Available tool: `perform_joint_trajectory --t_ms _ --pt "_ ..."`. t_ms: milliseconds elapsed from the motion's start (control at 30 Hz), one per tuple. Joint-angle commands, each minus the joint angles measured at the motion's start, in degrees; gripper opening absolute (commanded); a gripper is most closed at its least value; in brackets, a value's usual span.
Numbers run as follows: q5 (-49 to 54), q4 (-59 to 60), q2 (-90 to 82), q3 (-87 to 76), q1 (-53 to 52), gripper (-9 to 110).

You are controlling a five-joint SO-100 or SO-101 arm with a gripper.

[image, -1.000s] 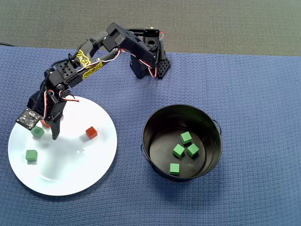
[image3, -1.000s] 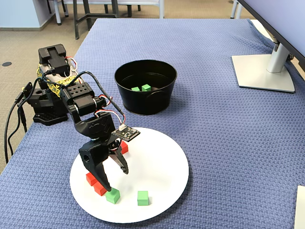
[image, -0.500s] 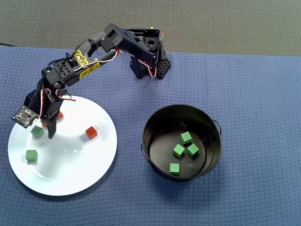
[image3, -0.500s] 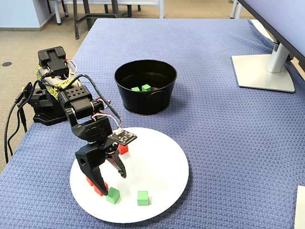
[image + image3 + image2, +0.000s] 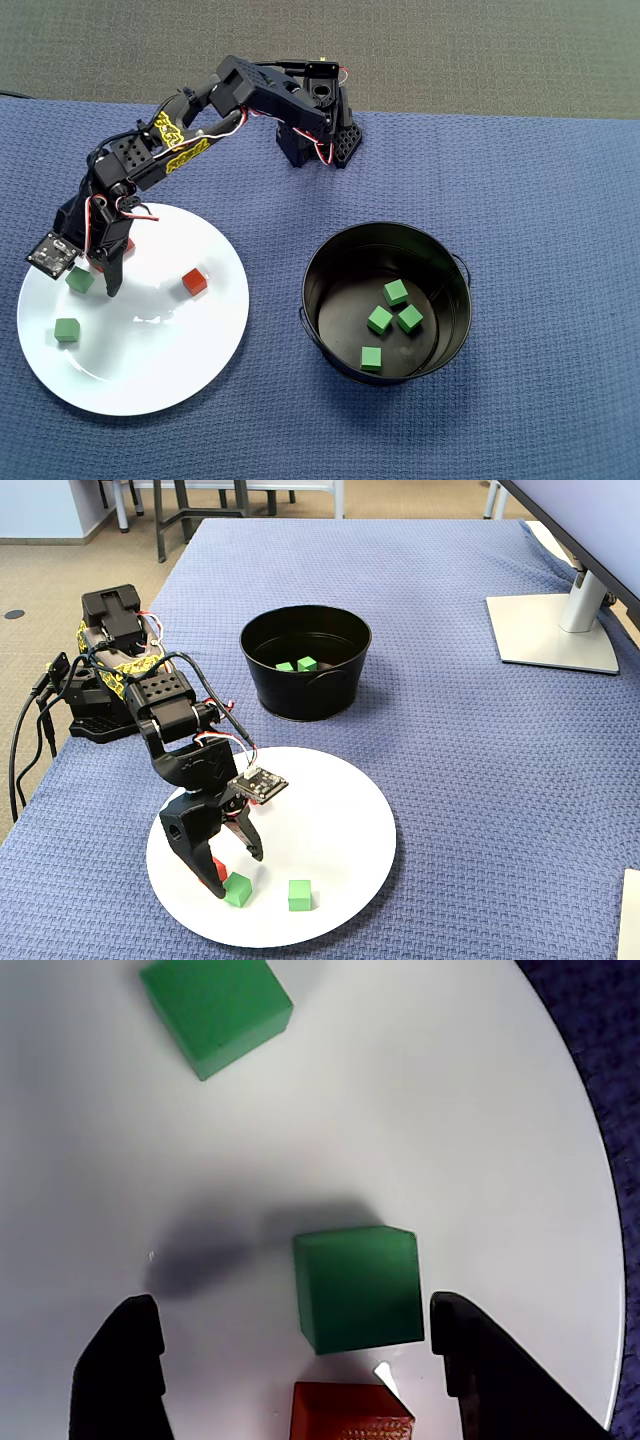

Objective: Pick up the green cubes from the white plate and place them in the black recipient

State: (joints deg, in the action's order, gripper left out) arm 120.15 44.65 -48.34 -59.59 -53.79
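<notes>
Two green cubes (image 5: 67, 329) lie on the white plate (image 5: 190, 360), which sits left of the black recipient (image 5: 330, 255) on a tabletop (image 5: 540, 200) clad in blue cloth. The jaws (image 5: 300, 1360) hang spread around one cube. Only the fixed view shows a monitor stand (image 5: 556, 630); only overhead shows four cubes in the bucket.

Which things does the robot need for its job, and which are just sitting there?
For the job:
two green cubes on the white plate
four green cubes inside the black bucket
gripper, fingers open around one green cube

Just sitting there:
red cubes
monitor stand
</notes>
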Motion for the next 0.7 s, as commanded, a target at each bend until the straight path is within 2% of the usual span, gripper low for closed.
perform_joint_trajectory --t_ms 0,400,667 --pt "-0.1 -0.6 -0.8 4.0 -0.5 28" --pt "-0.7 -0.5 2.0 6.5 -0.6 25" --pt "-1.6 -0.4 2.1 6.5 -0.5 15"
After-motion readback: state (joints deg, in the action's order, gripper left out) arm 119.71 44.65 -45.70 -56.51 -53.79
